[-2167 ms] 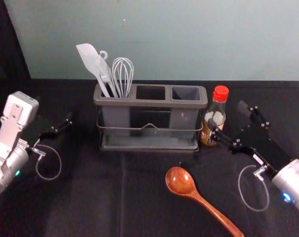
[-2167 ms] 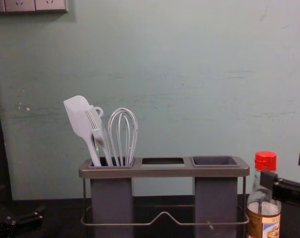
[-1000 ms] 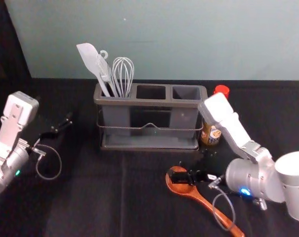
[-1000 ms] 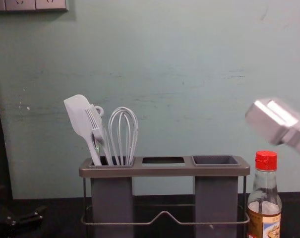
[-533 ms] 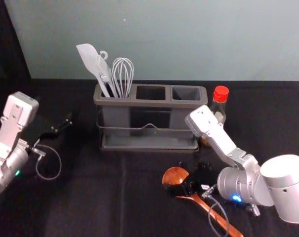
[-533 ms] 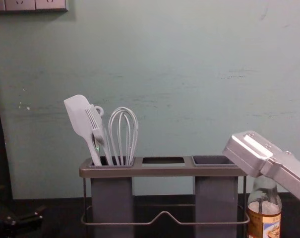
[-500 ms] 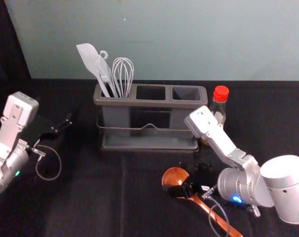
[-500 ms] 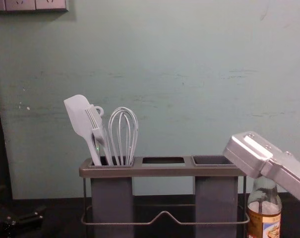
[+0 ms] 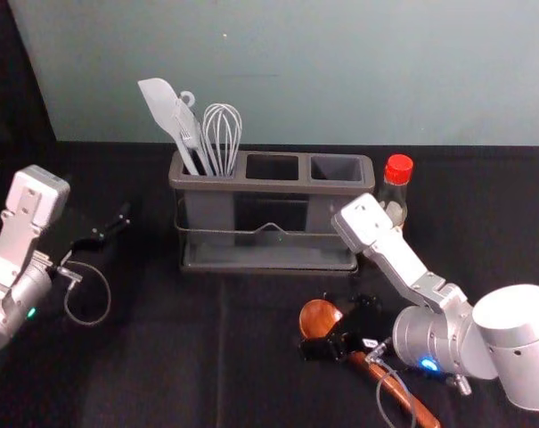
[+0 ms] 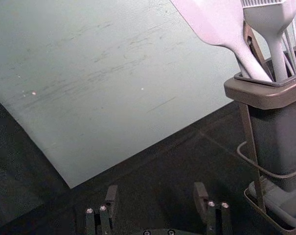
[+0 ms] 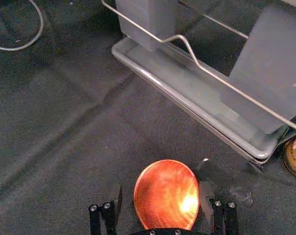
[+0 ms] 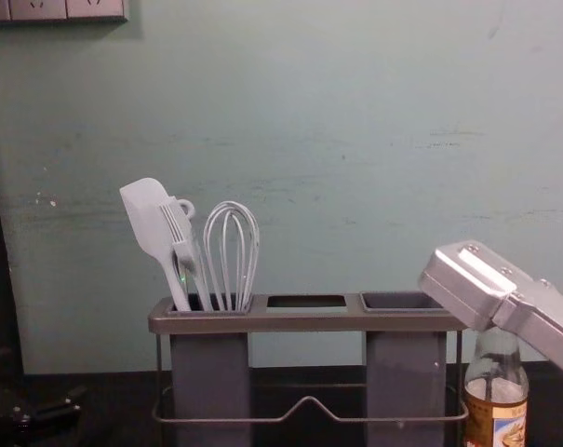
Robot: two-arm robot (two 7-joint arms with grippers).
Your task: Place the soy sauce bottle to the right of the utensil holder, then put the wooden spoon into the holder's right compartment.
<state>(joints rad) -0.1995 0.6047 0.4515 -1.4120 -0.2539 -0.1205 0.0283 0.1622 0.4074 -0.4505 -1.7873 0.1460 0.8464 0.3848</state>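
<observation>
Soy sauce bottle released, the right gripper, spread, now straddles the wooden spoon for pickup; the left gripper, also spread, idles.

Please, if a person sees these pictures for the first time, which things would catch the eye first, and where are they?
Probably the glossy orange-brown spoon, lying before the holder, its bowl between the right gripper's parted fingers. Next, the red cap on the bottle, right of the holder. Then the pale spatula and whisk, rising from the holder's left compartment.
</observation>
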